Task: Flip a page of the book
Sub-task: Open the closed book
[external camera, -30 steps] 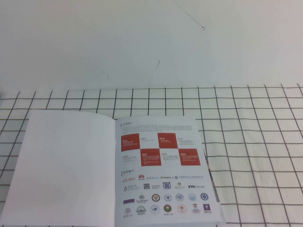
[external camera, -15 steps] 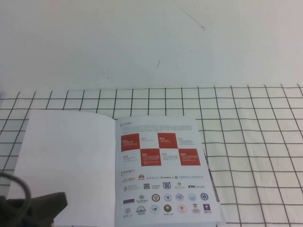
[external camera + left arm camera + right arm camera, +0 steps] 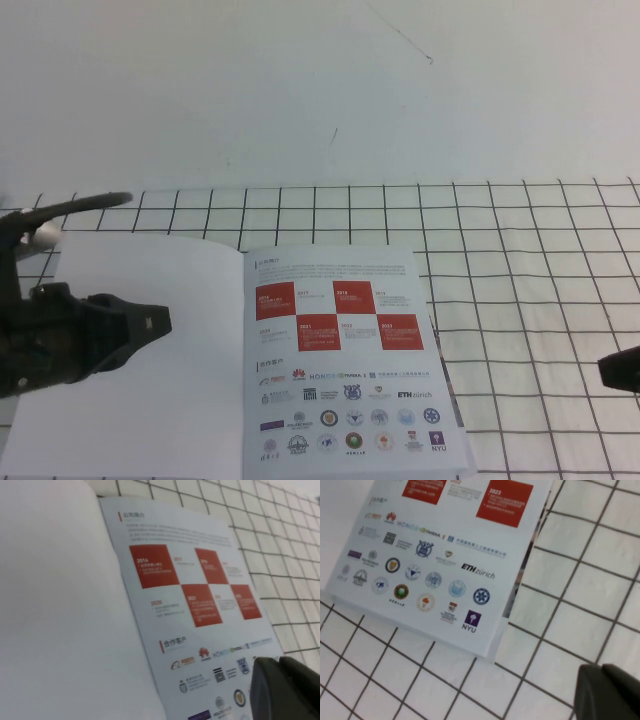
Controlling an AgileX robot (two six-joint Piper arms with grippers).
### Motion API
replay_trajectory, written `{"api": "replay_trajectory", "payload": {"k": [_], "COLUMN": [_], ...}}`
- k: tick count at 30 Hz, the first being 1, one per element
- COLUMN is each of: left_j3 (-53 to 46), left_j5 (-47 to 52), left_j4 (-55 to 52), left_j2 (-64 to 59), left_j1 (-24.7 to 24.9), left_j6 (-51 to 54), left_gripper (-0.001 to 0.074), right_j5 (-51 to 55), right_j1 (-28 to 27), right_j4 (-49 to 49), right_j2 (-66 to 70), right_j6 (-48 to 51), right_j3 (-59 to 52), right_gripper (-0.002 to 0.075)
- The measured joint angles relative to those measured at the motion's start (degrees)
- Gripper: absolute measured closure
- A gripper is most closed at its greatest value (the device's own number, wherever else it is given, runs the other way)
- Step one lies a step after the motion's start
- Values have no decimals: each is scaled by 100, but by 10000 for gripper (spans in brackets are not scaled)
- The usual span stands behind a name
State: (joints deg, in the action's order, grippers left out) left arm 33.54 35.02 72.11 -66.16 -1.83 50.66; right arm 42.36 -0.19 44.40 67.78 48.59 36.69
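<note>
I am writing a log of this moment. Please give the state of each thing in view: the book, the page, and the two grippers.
book: open, lying flat on the checked table.
page: flat on the right side, red squares and logos face up, not lifted.
left gripper: closed, above the blank left sheet, holding nothing.
right gripper: only its tip in view, right of the book, apart from it.
</note>
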Motion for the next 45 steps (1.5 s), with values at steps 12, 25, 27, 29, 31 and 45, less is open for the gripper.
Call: {"api": "replay_trajectory", "payload": {"k": [12, 25, 27, 29, 31, 45], "left_j3": [479, 479, 479, 479, 479, 534], "left_j5": [-78, -1435, -1463, -1453, -1441, -1418], "left_j4": [-975, -2071, -2241, -2309, -2332, -2346], "left_j2": [-1142, -1612, -1781, -1996, -2204, -2785], "left_j1": [658, 1657, 1656, 1656, 1656, 1656], "left_j6": [-541, -1514, -1721, -1815, -1866, -2150], "left_gripper": [738, 738, 738, 738, 738, 738], "right_j5": [-1127, -834, -761, -724, -713, -702], "right_j1": [1851, 2035, 2035, 2039, 2048, 2005], "right_j4": [446, 399, 376, 365, 352, 313], "right_j2": [1540, 2919, 3077, 3246, 3439, 4510], "right_j6": [320, 320, 320, 320, 320, -409], "right_j3": [363, 1644, 1857, 2073, 2276, 2813], "right_gripper": [728, 423, 334, 294, 275, 262]}}
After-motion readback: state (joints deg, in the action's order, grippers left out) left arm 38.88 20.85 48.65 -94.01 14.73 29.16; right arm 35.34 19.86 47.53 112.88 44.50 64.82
